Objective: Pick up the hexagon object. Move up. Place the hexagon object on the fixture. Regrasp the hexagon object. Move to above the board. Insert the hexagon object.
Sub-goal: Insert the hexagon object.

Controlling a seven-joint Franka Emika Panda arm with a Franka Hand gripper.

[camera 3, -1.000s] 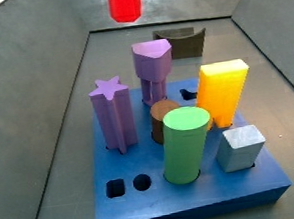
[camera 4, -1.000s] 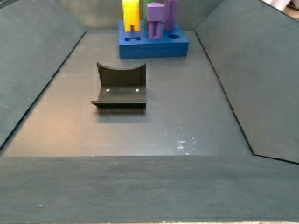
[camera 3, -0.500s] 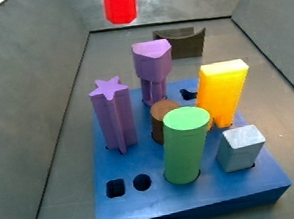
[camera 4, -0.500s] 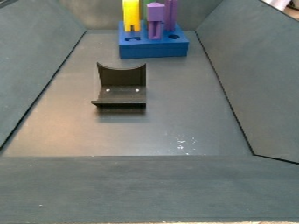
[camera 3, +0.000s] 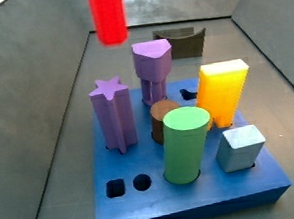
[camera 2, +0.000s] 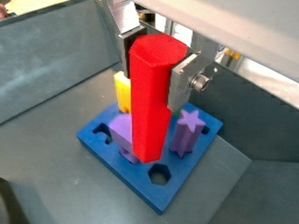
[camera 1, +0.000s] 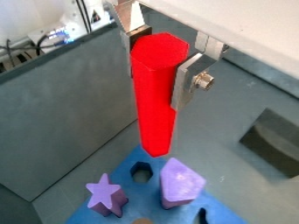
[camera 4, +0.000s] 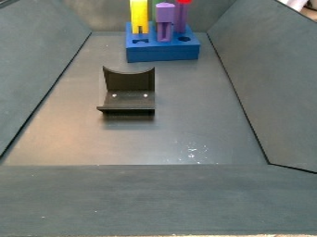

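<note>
— Being carried toward the board point(camera 3: 189, 202), is it? What is being seen to have changed?

— Yes. In a side view the hexagon object point(camera 3: 107, 13) is being shown lower and further along than a second ago, when only its lower end was hanging in at the top edge; more of its length is now being shown. The fixture point(camera 4: 126, 91) is being left bare, so the regrasp is being judged as done and the move to above the board as under way.

— And how is the piece being held?

— It is being clamped upright between the silver fingers point(camera 1: 187, 77) of the gripper point(camera 2: 156, 63), near its top end.

— Its look?

— A bright red prism point(camera 1: 155, 94) with a hexagonal top face is being shown, hanging above the board's open holes point(camera 2: 159, 174), no contact being seen.
</note>
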